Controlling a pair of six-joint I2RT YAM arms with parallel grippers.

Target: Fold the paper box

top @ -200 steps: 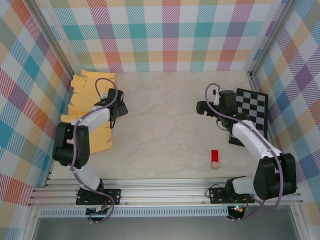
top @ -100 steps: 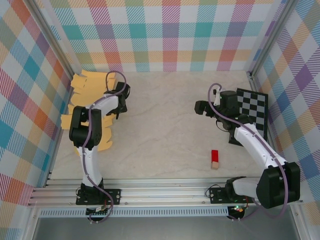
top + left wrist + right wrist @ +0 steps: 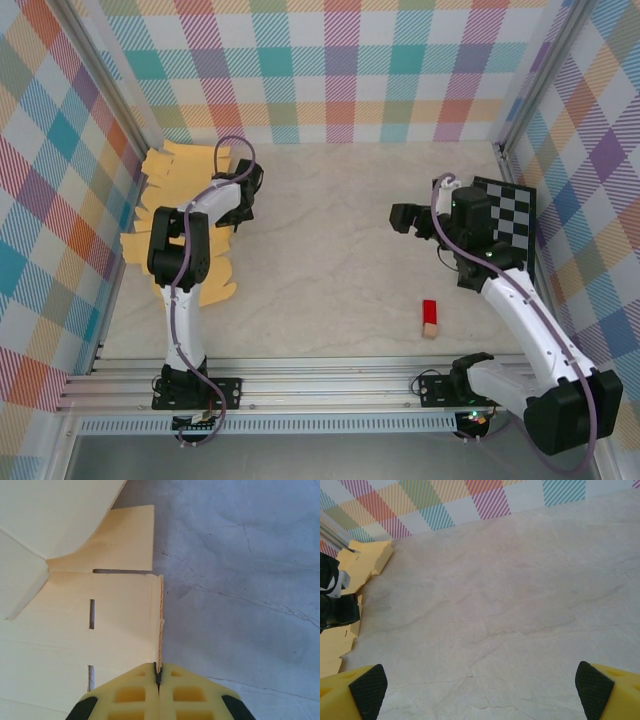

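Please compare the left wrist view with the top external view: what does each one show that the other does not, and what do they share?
Left wrist view: the left gripper is shut on the thin edge of a flap of the flat paper box, and narrow slots are cut in the sheet. Top external view: the open right gripper, a red block and a checkerboard. Shared: the yellow paper box sheet and the marble table.

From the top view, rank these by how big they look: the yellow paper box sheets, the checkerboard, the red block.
1. yellow paper box sheets, clearly the largest, even partly covered.
2. checkerboard, also partly covered.
3. red block, by far the smallest.
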